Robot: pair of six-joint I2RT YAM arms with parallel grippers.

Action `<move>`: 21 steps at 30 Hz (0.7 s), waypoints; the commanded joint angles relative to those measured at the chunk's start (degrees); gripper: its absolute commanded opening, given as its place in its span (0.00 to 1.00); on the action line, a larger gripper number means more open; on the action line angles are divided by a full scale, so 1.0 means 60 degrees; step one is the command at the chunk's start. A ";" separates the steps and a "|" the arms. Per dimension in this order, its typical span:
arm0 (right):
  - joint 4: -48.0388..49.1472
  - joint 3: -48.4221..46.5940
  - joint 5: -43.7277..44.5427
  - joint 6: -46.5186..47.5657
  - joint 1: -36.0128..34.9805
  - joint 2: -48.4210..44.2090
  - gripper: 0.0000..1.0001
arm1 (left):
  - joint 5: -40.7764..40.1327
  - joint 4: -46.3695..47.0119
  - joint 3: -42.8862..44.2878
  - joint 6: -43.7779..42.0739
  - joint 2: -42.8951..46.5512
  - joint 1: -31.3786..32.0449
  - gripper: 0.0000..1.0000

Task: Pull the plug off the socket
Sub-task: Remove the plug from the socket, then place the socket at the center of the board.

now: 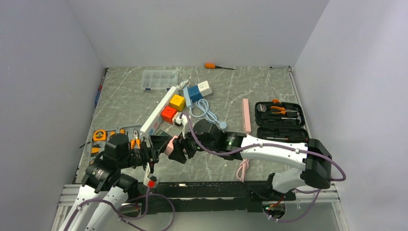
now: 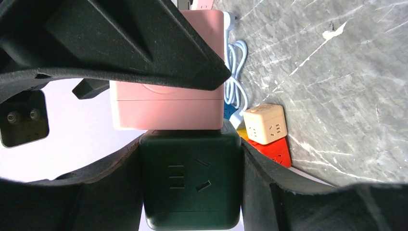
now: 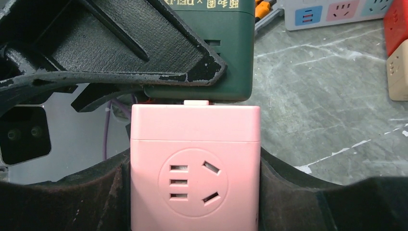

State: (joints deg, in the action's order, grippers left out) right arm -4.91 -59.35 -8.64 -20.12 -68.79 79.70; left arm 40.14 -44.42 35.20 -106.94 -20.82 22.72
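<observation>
Two socket cubes are joined face to face above the table. My left gripper (image 2: 190,187) (image 1: 155,148) is shut on the dark green socket cube (image 2: 190,180) (image 1: 161,141), with a finger pressed on each side. My right gripper (image 3: 195,185) (image 1: 182,148) is shut in the same way on the pink cube (image 3: 195,178) (image 2: 166,108) (image 1: 169,146). In the right wrist view a narrow seam with a small pale tab (image 3: 196,102) shows between the pink cube and the green cube (image 3: 226,53). The plug that joins them is hidden inside that seam.
Behind the grippers lie a white power strip (image 1: 159,113) and yellow (image 1: 177,102), red (image 1: 169,114), blue (image 1: 195,92) and white (image 1: 204,88) cubes with a coiled cable (image 1: 207,109). A black tool case (image 1: 280,120) is at right, a pink bar (image 1: 246,115) beside it, hand tools (image 1: 103,137) at left.
</observation>
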 commanded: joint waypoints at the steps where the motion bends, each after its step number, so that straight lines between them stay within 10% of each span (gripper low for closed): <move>1: -0.2278 0.0458 -0.1035 -0.0176 -0.0092 -0.1121 0.00 | -0.3431 0.0153 -0.0339 -0.0314 0.0208 -0.0447 0.00; 21: -0.3425 0.1233 0.0766 -0.0688 0.0622 -0.2375 0.00 | -0.3526 0.0578 -0.0446 0.0969 0.0005 -0.0447 0.00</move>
State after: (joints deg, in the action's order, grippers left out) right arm -24.05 -52.34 -10.59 -21.76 -68.45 68.95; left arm 17.91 -43.66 31.11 -106.50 -19.42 20.16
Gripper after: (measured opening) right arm 0.634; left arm 0.635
